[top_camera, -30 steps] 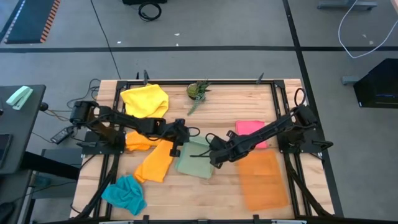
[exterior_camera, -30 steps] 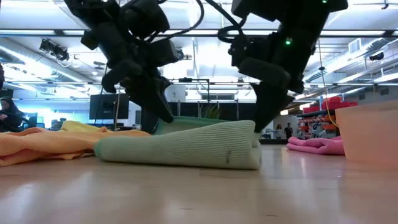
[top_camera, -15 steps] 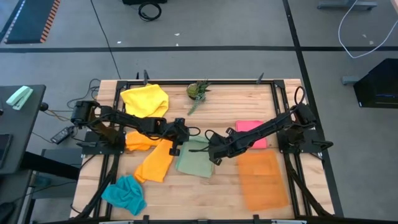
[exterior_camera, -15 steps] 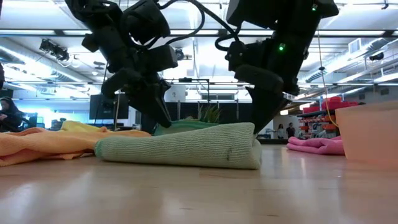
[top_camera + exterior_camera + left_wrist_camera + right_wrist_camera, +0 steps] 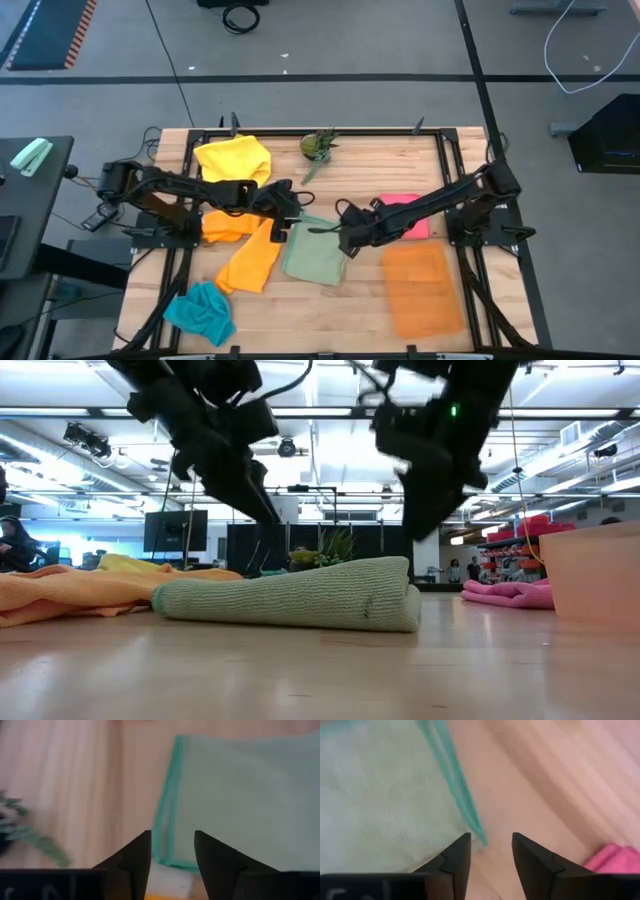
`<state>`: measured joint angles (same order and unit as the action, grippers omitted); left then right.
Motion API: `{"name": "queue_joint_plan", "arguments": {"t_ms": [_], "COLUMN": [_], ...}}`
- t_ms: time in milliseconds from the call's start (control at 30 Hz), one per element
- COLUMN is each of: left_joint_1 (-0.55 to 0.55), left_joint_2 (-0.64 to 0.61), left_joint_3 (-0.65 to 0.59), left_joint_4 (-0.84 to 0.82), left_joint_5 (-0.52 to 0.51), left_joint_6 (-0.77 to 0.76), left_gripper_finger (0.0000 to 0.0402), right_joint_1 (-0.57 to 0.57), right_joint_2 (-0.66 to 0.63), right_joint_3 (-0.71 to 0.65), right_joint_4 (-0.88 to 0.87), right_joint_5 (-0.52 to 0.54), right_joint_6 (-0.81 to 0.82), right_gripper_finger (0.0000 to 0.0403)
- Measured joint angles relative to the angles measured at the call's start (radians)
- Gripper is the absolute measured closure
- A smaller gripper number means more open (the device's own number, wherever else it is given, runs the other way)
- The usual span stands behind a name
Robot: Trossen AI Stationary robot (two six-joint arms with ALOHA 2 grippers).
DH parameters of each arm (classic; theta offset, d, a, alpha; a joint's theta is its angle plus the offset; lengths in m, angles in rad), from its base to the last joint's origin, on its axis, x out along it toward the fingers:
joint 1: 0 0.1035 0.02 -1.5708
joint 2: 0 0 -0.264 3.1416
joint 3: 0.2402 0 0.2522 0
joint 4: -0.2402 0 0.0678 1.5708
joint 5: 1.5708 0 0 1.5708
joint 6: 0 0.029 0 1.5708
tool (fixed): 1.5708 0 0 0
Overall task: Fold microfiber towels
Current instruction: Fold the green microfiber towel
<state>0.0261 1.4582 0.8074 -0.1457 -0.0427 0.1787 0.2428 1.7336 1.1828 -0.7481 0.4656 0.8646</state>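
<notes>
My 2 grippers hang released, fingers apart, above the far edge of the folded pale green towel (image 5: 314, 257) mid-table: left gripper (image 5: 281, 203) over 1 far corner, right gripper (image 5: 345, 222) over the other.

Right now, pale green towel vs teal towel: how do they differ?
The pale green towel lies folded flat mid-table; the teal towel sits crumpled at the near left corner. The left pincer and right pincer hang open over the green one's far edge; nothing is near the teal one. Both are soft cloths on the table.
</notes>
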Motion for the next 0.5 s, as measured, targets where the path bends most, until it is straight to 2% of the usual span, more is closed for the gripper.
{"name": "queue_joint_plan", "arguments": {"t_ms": [133,200,267,300,367,500], "left_joint_1": [-0.01,-0.016,-0.016,-0.013,-0.006,0.028], "left_joint_2": [0.024,0.048,0.079,0.098,0.136,0.19], "left_joint_3": [-0.017,-0.047,-0.083,-0.099,-0.127,-0.124], "left_joint_4": [0.022,0.057,0.13,0.172,0.214,0.29], "left_joint_5": [0.13,0.136,0.137,0.134,0.133,0.135], "left_joint_6": [-0.011,-0.011,-0.016,-0.018,-0.014,-0.033], "left_gripper_finger": [0.0265,0.0292,0.0328,0.0348,0.0385,0.0386], "right_joint_1": [0.066,0.102,0.119,0.12,0.107,0.059], "right_joint_2": [-0.034,-0.017,0.026,0.049,0.09,0.123], "right_joint_3": [-0.002,-0.017,-0.033,-0.04,-0.043,-0.045], "right_joint_4": [0.086,0.211,0.334,0.366,0.389,0.383], "right_joint_5": [0.072,0.095,0.096,0.096,0.096,0.075], "right_joint_6": [0.038,0.02,-0.022,-0.043,-0.062,-0.041], "right_gripper_finger": [0.0259,0.029,0.0341,0.0368,0.0391,0.0398]}}
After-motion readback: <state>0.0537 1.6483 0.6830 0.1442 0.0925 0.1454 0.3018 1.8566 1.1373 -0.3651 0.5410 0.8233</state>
